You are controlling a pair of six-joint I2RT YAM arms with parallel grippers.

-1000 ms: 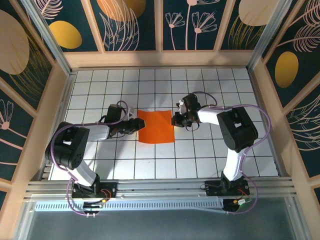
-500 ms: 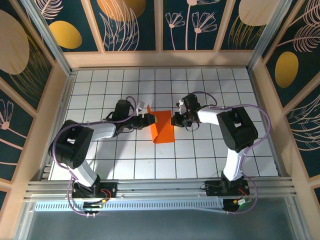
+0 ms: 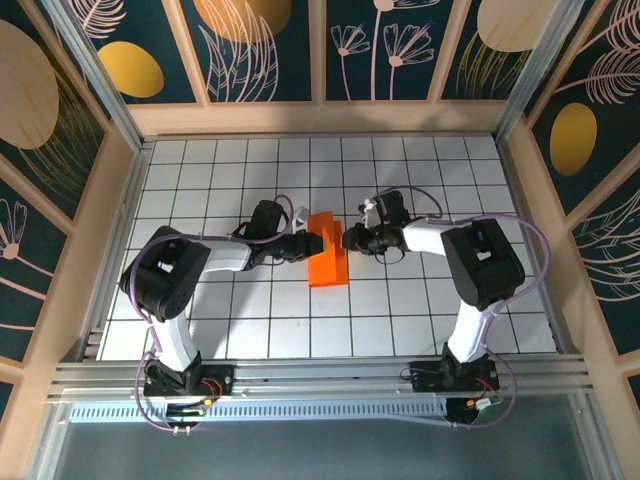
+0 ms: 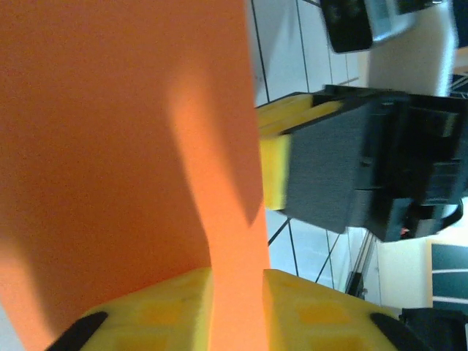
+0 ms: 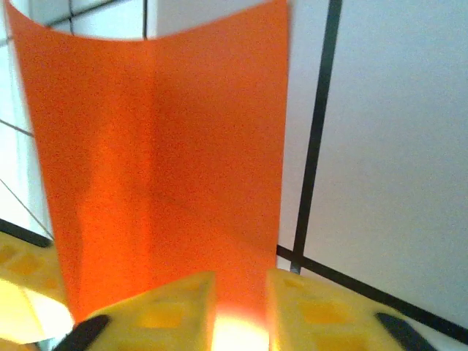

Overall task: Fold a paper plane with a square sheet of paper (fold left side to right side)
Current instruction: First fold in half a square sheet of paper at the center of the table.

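The square sheet of paper (image 3: 328,262), bright orange, lies mid-table folded over on itself, its upper flap raised. My left gripper (image 3: 312,243) reaches in from the left and is still closing on the carried-over edge. In the left wrist view the paper (image 4: 124,146) runs down into the narrow gap of the left gripper (image 4: 238,300). My right gripper (image 3: 347,240) sits at the sheet's right edge, and its yellow-and-black fingers (image 4: 329,168) face the left one closely. In the right wrist view the right gripper (image 5: 240,300) stands slightly open, the paper (image 5: 161,146) rising just in front of it.
The white gridded table (image 3: 400,320) stretches around the sheet on all sides. Wooden walls (image 3: 320,118) close the back and both sides. The two arms' bases are bolted to the rail (image 3: 320,378) at the near edge.
My left gripper has carried the sheet's left edge up and over to the right, so the flat square now covers about half its width. The right gripper's jaws have parted a little.
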